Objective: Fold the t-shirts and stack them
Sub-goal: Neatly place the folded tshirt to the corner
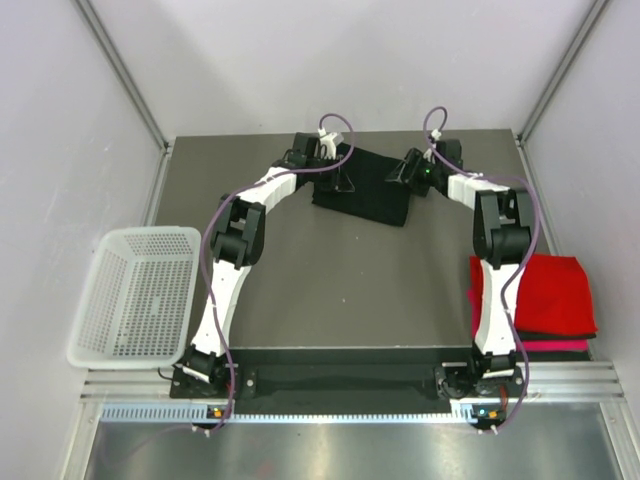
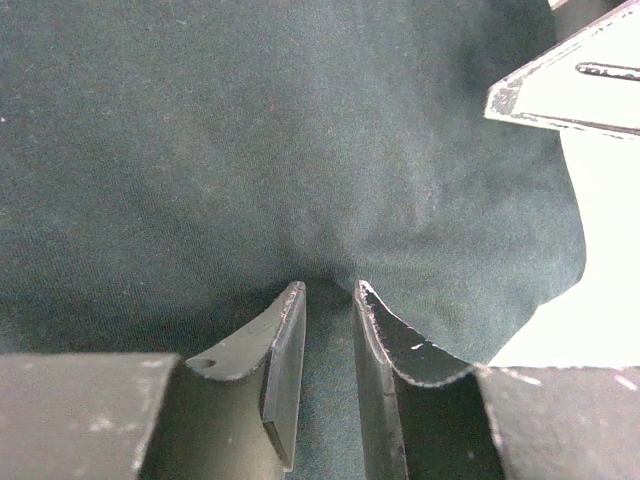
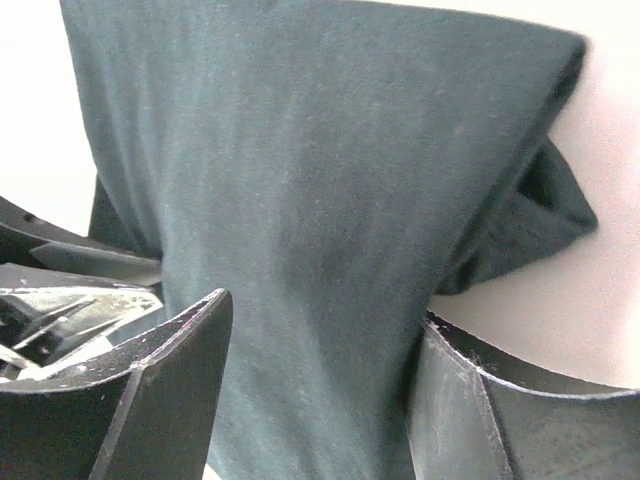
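Left end effector (image 2: 328,295) part open over black cloth t-shirt (image 1: 370,195), upper centre; right end effector (image 3: 325,310) straddled it, grip unclear.

Folded black t-shirt (image 1: 365,190), a dark rectangle, at far centre; folded red t-shirt (image 1: 555,290) atop magenta t-shirt (image 1: 555,345), near right.

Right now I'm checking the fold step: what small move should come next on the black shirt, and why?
Probably close the right hand on the black t-shirt: its fingers stand apart around the cloth, while the left hand is only slightly open over it. Both should grip before any lift.
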